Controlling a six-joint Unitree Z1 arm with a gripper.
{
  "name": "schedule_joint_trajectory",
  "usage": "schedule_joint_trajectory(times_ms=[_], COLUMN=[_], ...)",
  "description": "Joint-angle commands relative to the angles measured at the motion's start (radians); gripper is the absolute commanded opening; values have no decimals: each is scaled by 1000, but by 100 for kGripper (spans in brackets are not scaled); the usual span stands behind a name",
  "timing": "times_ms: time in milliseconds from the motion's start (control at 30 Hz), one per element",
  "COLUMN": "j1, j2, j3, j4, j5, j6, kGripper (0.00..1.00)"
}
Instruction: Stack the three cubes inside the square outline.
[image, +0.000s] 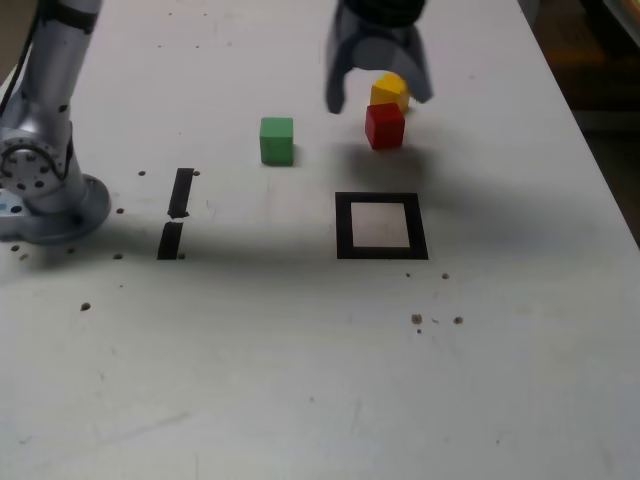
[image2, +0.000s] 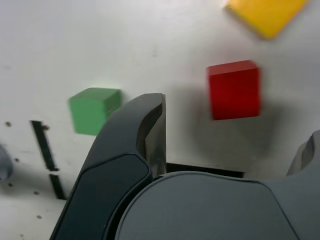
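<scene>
Right, my gripper (image: 378, 92) hangs with its jaws spread wide and nothing between them, above the red cube (image: 385, 126) and yellow cube (image: 390, 92) toward the far edge of the table (image: 300, 380). The two sit nearly touching, the yellow turned at an angle just behind the red. The green cube (image: 277, 140) lies apart, toward the exterior view's left. The square outline (image: 381, 226) is bare, nearer the table's near edge than the red cube.

I judge these cubes light, rigid and smooth-faced, so a modest squeeze on two opposite flat sides should hold; pinching across corners would likely let one twist out. My worry is the yellow cube crowding the red: a finger coming down between them could knock it. The two tape strips (image: 177, 212) and the arm's base (image: 45, 195) near the table's left edge stand well clear.
</scene>
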Motion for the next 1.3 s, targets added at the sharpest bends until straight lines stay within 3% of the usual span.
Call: schedule_joint_trajectory(times_ms=[0,633,900,1267], j1=[4,41,43,51], j2=[23,113,128,127], j3=[-61,-32,-9,7], j4=[-1,-15,-75,-97], j5=[3,17,14,17], j6=[2,21,20,20], kGripper=[95,83,56,32])
